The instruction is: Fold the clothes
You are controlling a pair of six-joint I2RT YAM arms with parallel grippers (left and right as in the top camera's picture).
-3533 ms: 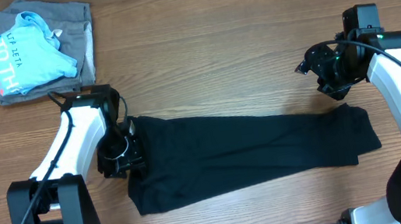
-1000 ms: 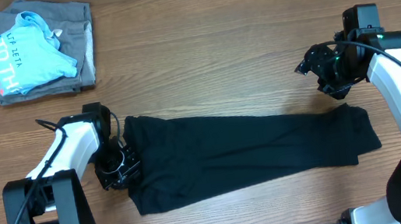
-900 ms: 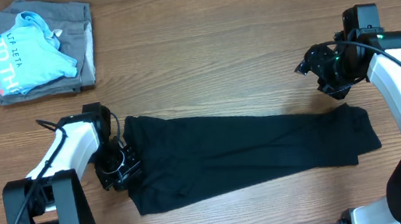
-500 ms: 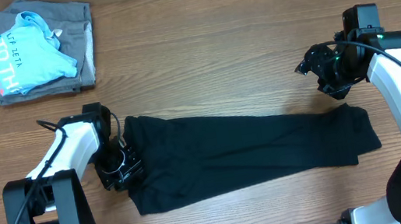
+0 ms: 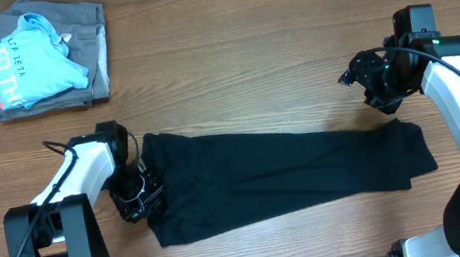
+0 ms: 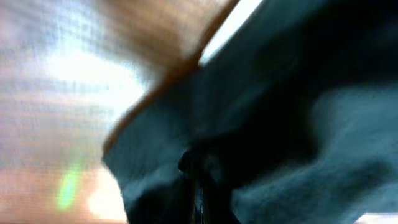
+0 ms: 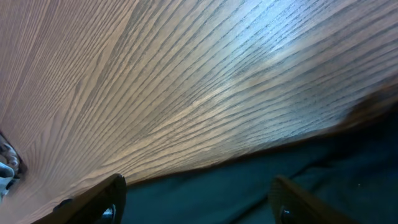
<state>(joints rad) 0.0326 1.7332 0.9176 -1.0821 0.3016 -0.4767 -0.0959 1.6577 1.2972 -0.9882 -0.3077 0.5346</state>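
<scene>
Overhead: I see black shirt (image 5: 282,175) lying as long strip across near side of worktop (image 5: 239,64). Left claw (image 5: 139,198) sits right at shirt's left end. Right claw (image 5: 366,82) hangs near shirt's right end. Blue top (image 5: 27,62) lies on grey garment (image 5: 91,40) in far left corner

Left wrist: picture very blurry. Dark cloth fills most of it, wood down the left side. I cannot tell if left claw is pinching or spread

Right wrist: I see both fingers (image 7: 109,198) wide apart, nothing held between them. Wood above, shirt edge low in picture
</scene>
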